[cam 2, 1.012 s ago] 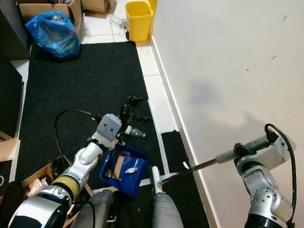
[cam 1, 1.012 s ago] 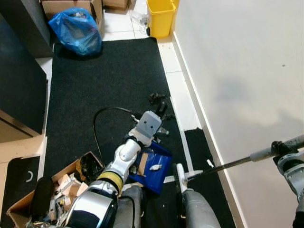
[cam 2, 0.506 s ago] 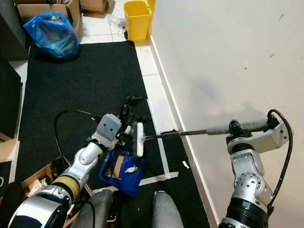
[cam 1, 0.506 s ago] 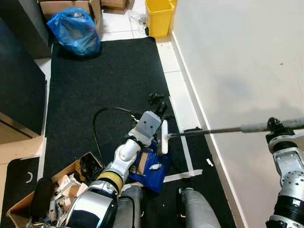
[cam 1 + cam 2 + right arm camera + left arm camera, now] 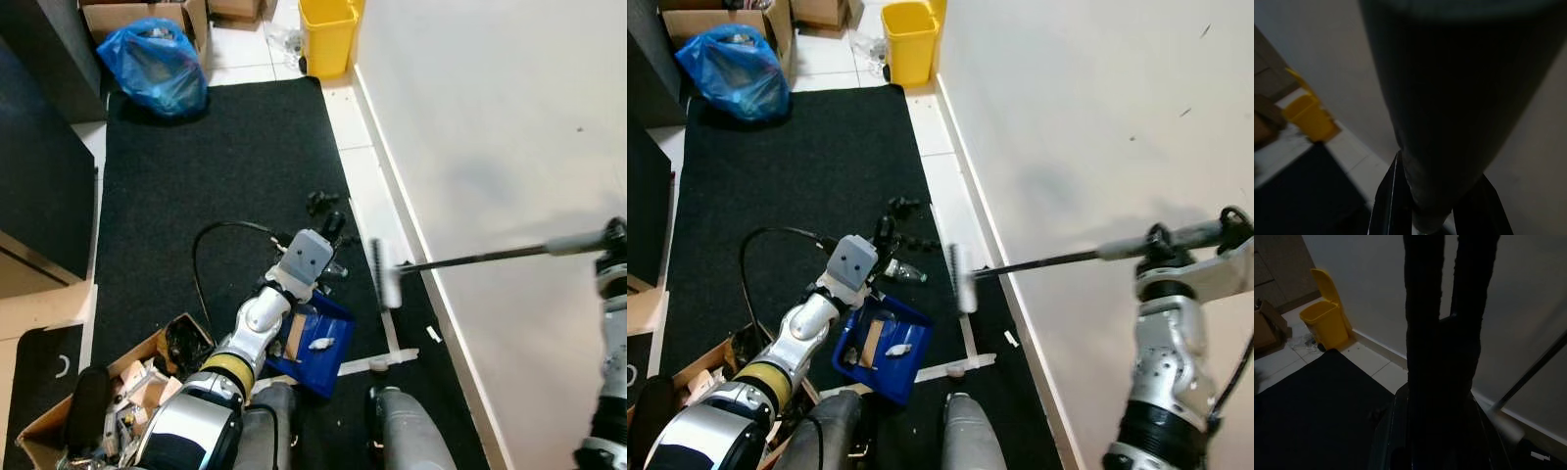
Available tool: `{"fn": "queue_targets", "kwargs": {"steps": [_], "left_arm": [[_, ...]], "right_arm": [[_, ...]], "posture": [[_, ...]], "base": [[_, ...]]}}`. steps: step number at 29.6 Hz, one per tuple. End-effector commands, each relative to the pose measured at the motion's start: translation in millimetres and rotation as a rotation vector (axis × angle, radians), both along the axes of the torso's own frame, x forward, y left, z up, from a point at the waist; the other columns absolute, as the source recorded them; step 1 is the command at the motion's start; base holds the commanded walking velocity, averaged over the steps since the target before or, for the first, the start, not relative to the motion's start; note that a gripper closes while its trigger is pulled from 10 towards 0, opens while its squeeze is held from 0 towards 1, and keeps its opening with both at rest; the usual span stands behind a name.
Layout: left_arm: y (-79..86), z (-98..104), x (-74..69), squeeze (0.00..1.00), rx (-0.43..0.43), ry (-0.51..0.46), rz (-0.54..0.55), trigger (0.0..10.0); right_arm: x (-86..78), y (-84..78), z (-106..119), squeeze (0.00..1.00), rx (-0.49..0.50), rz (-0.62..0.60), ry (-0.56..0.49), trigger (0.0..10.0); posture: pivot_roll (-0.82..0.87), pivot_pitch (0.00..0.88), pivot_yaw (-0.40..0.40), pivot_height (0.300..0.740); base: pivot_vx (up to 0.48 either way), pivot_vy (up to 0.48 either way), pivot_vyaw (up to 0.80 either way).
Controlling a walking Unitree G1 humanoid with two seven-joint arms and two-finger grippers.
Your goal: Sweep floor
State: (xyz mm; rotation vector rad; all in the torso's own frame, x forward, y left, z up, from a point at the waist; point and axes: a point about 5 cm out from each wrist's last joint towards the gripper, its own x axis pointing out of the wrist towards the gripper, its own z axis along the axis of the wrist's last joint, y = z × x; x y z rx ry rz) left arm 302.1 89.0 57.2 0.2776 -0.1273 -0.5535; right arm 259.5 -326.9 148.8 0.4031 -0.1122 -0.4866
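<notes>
floor: white tiles (image 5: 364, 176), black mat (image 5: 216, 166)
wall: plain white (image 5: 490, 117)
far end: yellow bin (image 5: 330, 34), blue bag (image 5: 157, 64)

A blue dustpan (image 5: 312, 342) is holding pale scraps, lying on a plain black mat (image 5: 216, 186). A yellow bin (image 5: 329, 34) is standing by the off-white wall (image 5: 500, 127), and a glossy blue bag (image 5: 157, 61) is sitting on the mat's far left corner beside brown cardboard boxes (image 5: 147, 15) on white floor tiles (image 5: 364, 186).
</notes>
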Motion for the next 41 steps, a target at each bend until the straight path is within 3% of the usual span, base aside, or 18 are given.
{"fn": "queue_targets", "kwargs": {"steps": [1, 2, 5, 8, 13, 14, 19, 28, 32, 41], "left_arm": [[-14.2, -5, -7.3, 0.00, -0.010, 0.013, -0.053, 10.0], [-14.2, -5, -7.3, 0.00, -0.010, 0.013, -0.053, 10.0], [-14.6, -5, -7.6, 0.00, -0.012, 0.015, -0.054, 10.0], [-15.2, -5, -8.0, 0.00, -0.013, 0.016, -0.056, 10.0], [-15.9, -5, -8.4, 0.00, -0.015, 0.017, -0.057, 10.0], [-16.7, -6, -8.9, 0.00, -0.016, 0.017, -0.060, 10.0], [-18.4, -6, -9.9, 0.00, -0.017, 0.018, -0.065, 10.0], [-17.8, -7, -10.2, 0.00, -0.023, 0.027, -0.071, 10.0], [-19.0, -9, -12.9, 0.00, -0.028, 0.035, -0.084, 10.0], [-19.2, -10, -14.1, 0.00, -0.029, 0.041, -0.091, 10.0]], "right_arm": [[-7.7, -9.2, 2, 0.00, -0.073, -0.042, 0.048, 10.0], [-7.7, -9.2, 2, 0.00, -0.073, -0.042, 0.048, 10.0], [-14.4, -19.4, -7, 0.00, -0.140, -0.048, 0.229, 10.0], [-17.9, -18.7, -17, 0.00, -0.124, -0.002, 0.322, 10.0], [-18.6, -14.2, -24, 0.00, -0.083, 0.035, 0.346, 10.0], [-20.1, -6.5, -35, 0.00, -0.045, 0.069, 0.398, 10.0], [-23.0, 6.0, -53, 0.00, 0.022, 0.107, 0.464, 10.0], [-15.5, 18.8, -62, 0.00, 0.119, 0.075, 0.383, 10.0], [-10.2, 33.3, -67, 0.00, 0.165, 0.078, 0.364, 10.0], [4.0, 45.7, -55, 0.00, 0.199, 0.109, 0.234, 10.0]], "posture": [[-0.07, 0.162, -0.070, 0.740], [-0.07, 0.162, -0.070, 0.740], [-0.08, 0.166, -0.071, 0.740], [-0.08, 0.167, -0.073, 0.740], [-0.08, 0.167, -0.074, 0.740], [-0.08, 0.163, -0.079, 0.740], [-0.08, 0.158, -0.087, 0.740], [-0.08, 0.161, -0.087, 0.740], [-0.07, 0.166, -0.087, 0.740], [-0.07, 0.173, -0.084, 0.740]], "base": [[0.000, 0.000, 0.00], [0.000, 0.000, 0.00], [0.000, 0.000, 0.00], [0.000, 0.000, 0.00], [0.000, 0.000, 0.00], [0.000, 0.000, 0.00], [0.000, 0.000, 0.00], [0.000, 0.000, 0.00], [0.000, 0.000, 0.00], [0.000, 0.000, 0.00]]}}
